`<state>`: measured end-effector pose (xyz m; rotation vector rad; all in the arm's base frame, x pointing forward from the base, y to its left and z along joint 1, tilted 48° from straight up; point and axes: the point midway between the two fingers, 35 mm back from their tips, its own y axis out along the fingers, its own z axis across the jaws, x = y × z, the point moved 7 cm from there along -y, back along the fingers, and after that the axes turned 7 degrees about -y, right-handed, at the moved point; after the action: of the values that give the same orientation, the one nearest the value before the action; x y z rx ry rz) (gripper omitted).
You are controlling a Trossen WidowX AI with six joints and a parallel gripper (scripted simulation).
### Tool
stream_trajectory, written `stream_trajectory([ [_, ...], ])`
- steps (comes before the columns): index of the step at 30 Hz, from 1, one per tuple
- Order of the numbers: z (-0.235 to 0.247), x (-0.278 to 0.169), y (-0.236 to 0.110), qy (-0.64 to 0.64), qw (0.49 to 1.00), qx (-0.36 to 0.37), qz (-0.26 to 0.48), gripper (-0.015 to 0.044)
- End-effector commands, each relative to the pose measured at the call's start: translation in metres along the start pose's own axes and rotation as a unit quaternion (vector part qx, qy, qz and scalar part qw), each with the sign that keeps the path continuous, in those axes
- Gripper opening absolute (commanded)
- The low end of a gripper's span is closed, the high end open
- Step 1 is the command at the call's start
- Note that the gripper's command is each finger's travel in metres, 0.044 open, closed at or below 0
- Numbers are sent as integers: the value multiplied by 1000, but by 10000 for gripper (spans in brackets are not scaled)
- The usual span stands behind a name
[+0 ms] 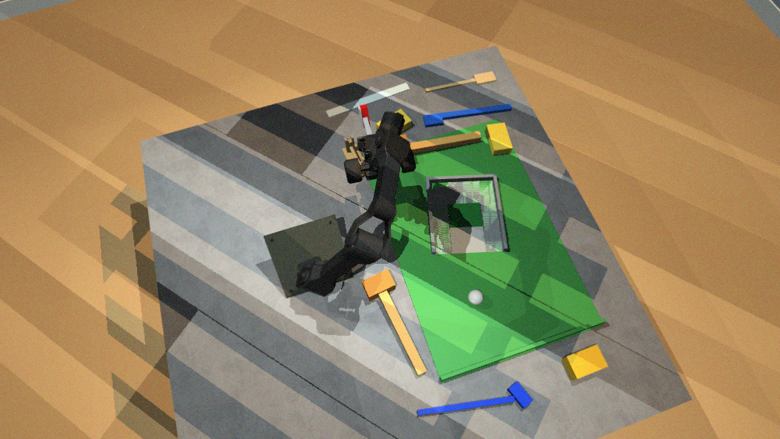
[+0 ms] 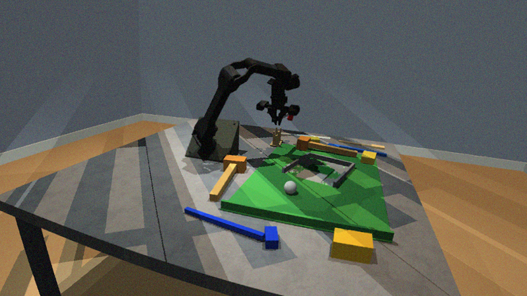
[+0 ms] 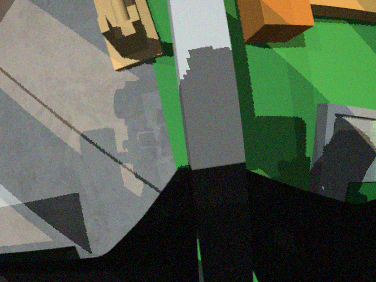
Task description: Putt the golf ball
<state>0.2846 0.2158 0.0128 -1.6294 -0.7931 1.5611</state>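
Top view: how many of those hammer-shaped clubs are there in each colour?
Blue clubs: 2
Orange clubs: 2
Tan club: 1
Red club: 1
Total: 6

Blue-grey walls (image 2: 411, 52) meet in a far corner at the right — a pale skirting board (image 2: 456, 157) runs along their foot. The floor (image 2: 500, 238) is warm wooden planking, crossed by angular bands of light. The grey-striped desk (image 2: 117, 200) stands on dark legs (image 2: 36, 258).
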Motion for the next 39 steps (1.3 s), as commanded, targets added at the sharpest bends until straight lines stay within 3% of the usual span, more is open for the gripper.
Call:
stream_trajectory([
  [1,-7,-21,-16,47,999,-13,-7,0],
  [20,-24,-139,-60,290,956,-54,-7,0],
  [39,-1,-255,-85,518,850,-96,-1,0],
])
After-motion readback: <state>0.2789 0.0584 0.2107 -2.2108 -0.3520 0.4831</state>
